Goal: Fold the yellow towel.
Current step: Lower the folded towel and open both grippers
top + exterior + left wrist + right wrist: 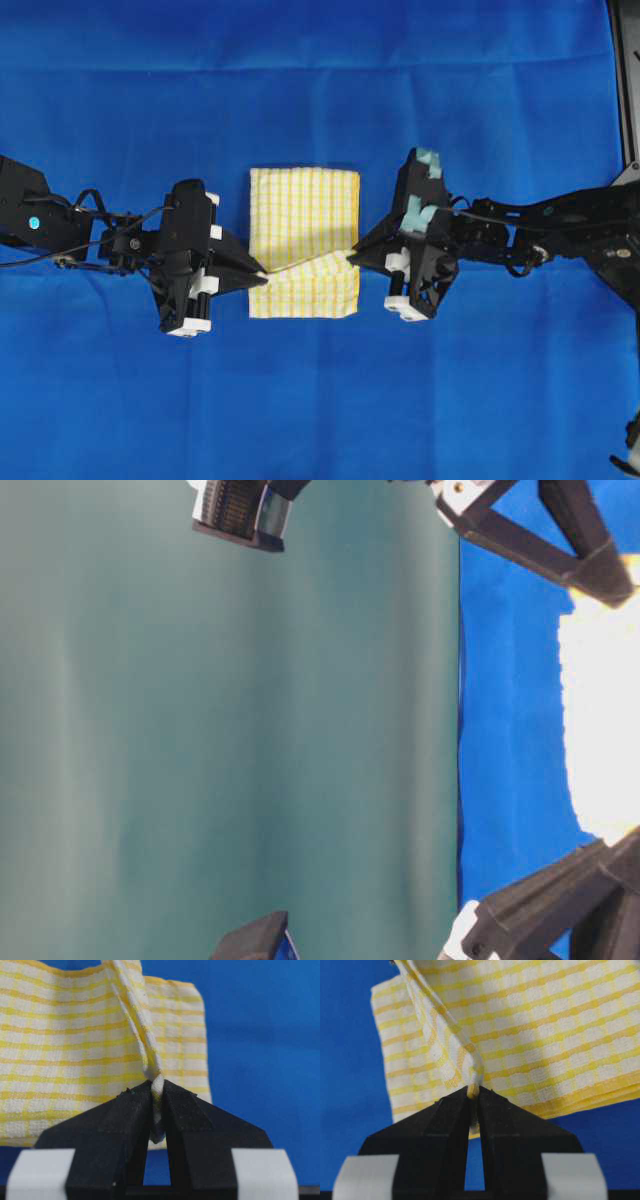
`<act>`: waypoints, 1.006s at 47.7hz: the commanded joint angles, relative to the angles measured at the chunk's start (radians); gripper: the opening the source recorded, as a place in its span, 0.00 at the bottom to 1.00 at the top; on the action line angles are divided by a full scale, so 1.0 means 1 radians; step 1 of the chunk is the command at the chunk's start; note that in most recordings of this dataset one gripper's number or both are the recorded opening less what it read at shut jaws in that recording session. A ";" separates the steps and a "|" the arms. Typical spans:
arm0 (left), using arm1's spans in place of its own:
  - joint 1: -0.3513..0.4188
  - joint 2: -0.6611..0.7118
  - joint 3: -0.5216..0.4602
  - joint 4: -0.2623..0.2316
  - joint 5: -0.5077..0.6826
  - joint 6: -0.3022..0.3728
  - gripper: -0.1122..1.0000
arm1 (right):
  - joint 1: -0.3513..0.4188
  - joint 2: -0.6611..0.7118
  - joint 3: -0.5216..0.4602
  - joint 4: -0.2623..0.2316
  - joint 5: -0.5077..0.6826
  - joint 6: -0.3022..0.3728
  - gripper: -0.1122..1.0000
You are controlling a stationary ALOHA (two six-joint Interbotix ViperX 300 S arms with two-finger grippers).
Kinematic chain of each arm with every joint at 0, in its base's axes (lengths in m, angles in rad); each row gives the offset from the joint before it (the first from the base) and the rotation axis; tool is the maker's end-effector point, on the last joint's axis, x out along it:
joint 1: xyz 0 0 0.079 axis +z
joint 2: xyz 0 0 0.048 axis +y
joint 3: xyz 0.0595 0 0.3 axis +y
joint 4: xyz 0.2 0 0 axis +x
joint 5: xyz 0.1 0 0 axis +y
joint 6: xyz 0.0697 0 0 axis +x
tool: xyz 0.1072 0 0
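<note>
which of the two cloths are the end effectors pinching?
The yellow towel, checked and folded. Left end effector and right end effector both grip it. The blue cloth lies flat beneath.

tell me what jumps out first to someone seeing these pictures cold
The yellow towel stands out at the centre of the blue cloth that covers the table, already folded into a small rectangle. The left end effector and the right end effector come in from either side, each shut on an edge of the towel's upper layer. That layer is pulled into a taut diagonal ridge between them.
</note>
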 commanded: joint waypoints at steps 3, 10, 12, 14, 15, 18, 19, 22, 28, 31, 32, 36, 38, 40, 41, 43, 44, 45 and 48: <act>-0.017 -0.009 -0.014 0.003 -0.003 -0.002 0.14 | 0.017 0.005 -0.025 0.012 -0.008 0.000 0.14; -0.029 0.000 -0.035 0.003 0.003 -0.003 0.14 | 0.028 0.008 -0.026 0.020 -0.008 0.000 0.14; -0.031 0.005 -0.041 0.002 0.009 -0.003 0.14 | 0.028 0.008 -0.025 0.021 -0.008 0.000 0.14; -0.031 0.006 -0.048 0.002 0.020 -0.003 0.14 | 0.028 0.008 -0.025 0.021 -0.008 -0.002 0.14; -0.031 0.008 -0.049 0.003 0.026 -0.003 0.14 | 0.028 0.009 -0.026 0.020 -0.008 -0.003 0.14; -0.029 0.011 -0.055 0.003 0.043 -0.002 0.14 | 0.028 0.009 -0.029 0.020 -0.008 -0.008 0.14; -0.029 0.011 -0.057 0.003 0.048 -0.002 0.14 | 0.028 0.012 -0.031 0.020 -0.008 -0.009 0.14; -0.029 0.011 -0.058 0.003 0.057 -0.003 0.14 | 0.028 0.014 -0.035 0.020 -0.006 -0.014 0.14; -0.023 0.012 -0.057 0.003 0.067 -0.002 0.15 | 0.028 0.028 -0.051 0.017 -0.005 -0.014 0.14; -0.020 0.011 -0.057 0.003 0.071 -0.002 0.15 | 0.028 0.040 -0.063 0.017 -0.005 -0.014 0.15; -0.017 0.012 -0.058 0.003 0.071 -0.003 0.15 | 0.028 0.046 -0.066 0.017 -0.003 -0.014 0.15; -0.014 0.014 -0.061 0.003 0.072 -0.003 0.19 | 0.028 0.066 -0.075 0.017 0.003 -0.014 0.21; -0.012 0.014 -0.063 0.002 0.072 -0.003 0.27 | 0.029 0.067 -0.078 0.018 0.009 -0.014 0.30; -0.012 0.014 -0.066 0.003 0.074 -0.003 0.39 | 0.031 0.066 -0.078 0.017 0.011 -0.014 0.41; -0.012 0.014 -0.066 0.003 0.074 -0.003 0.44 | 0.031 0.064 -0.078 0.018 0.012 -0.014 0.48; -0.014 0.012 -0.066 0.003 0.075 -0.002 0.56 | 0.031 0.058 -0.075 0.017 0.012 -0.014 0.59; -0.014 0.011 -0.066 0.003 0.080 -0.002 0.62 | 0.031 0.052 -0.072 0.017 0.012 -0.014 0.64; -0.014 0.008 -0.066 0.005 0.087 -0.002 0.67 | 0.031 0.044 -0.071 0.017 0.012 -0.014 0.69; -0.014 -0.008 -0.067 0.005 0.114 0.002 0.75 | 0.031 0.006 -0.055 0.017 0.014 -0.015 0.77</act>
